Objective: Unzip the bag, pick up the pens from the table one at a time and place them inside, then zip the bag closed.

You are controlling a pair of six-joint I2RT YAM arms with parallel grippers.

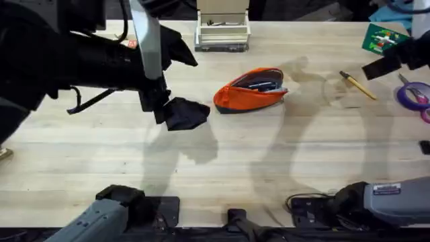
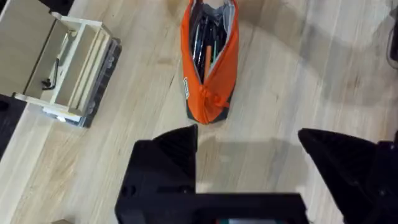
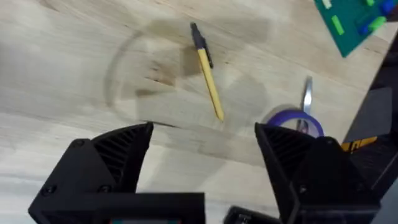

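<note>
The orange bag (image 1: 250,89) lies in the middle of the table (image 1: 201,161) with its zipper open, and several dark pens show inside (image 2: 205,46). My left gripper (image 1: 185,114) hovers just left of the bag's closed end (image 2: 208,106); it (image 2: 249,149) is open and holds nothing. To the bag's right, a yellow pen with a dark end (image 1: 357,85) lies on the wood. My right gripper (image 1: 384,64) is above and slightly right of that pen (image 3: 208,74). It (image 3: 202,146) is open and empty.
A small wooden box (image 1: 222,30) stands at the far edge behind the bag. A purple tape ring (image 1: 413,94) and a green card (image 1: 384,37) lie at the right, close to the yellow pen. Bare wood lies in front of the bag.
</note>
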